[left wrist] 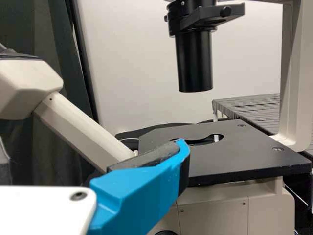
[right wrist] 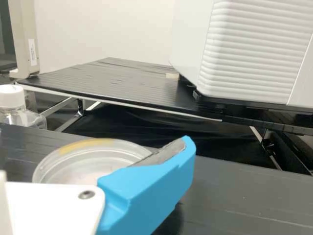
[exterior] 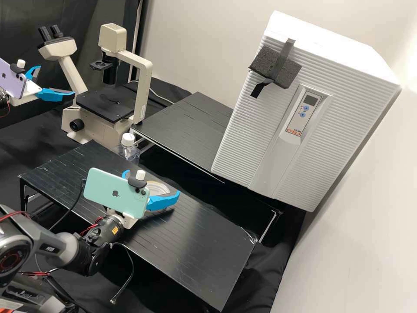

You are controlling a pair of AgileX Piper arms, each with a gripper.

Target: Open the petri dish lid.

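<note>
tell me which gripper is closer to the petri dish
The right gripper, under the mint-green phone, is right at the petri dish; the left gripper, with the purple phone, is by the microscope.

a low black table [exterior: 204, 252] with thin lines across its top and pale scuffs along its edges stands in front. on it, near the far long edge, lies a clear, round petri dish [right wrist: 85, 164] with a yellowish arc on its rim. behind, a second black table [exterior: 182, 126] with a pale front edge bears a big, white, ribbed cabinet [exterior: 243, 130].
</note>
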